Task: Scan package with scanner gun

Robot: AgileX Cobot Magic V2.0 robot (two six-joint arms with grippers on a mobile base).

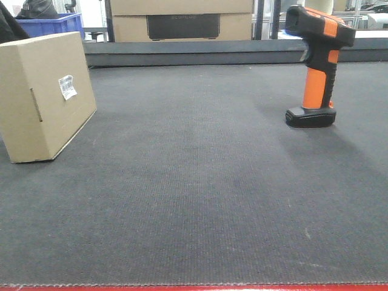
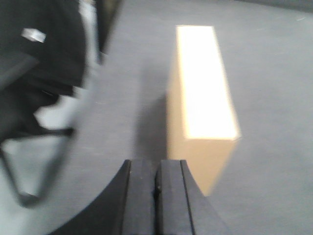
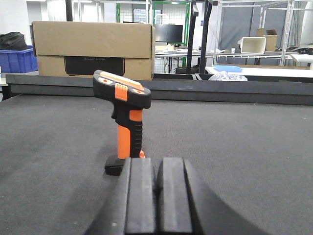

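Left gripper (image 2: pixel 157 169): fingers pressed together, nothing between them. Right gripper (image 3: pixel 157 164): likewise closed tight on nothing.

Just beyond left fingers, slightly right: package (image 2: pixel 205 88), standing on a narrow side on mat (image 1: pixel 194 182), near but apparently not touching; view blurred. Just beyond right fingers, slightly left: scanner (image 3: pixel 126 117), upright on its base, apart from gripper.

Front view: package near left, white label (image 1: pixel 67 86) on face turned toward centre. Scanner far right, head pointing left. The two well apart.

Progress, judged: at the very start. Nothing gripped, scanner not lifted, not aimed at label. Left to do:
- spread right fingers and take handle
- raise scanner and bring head to bear on label
- perhaps steady package with left gripper

Containers:
- Package closed, contents hidden.
- Blue crate (image 1: pixel 51 24) far left, dark bundle (image 1: pixel 36 7) at its rim; cannot tell whether inside.
- Big box (image 1: pixel 182 18) with dark panel, far centre, closed.
- White bin (image 3: pixel 253 45) far right in background, contents not visible.
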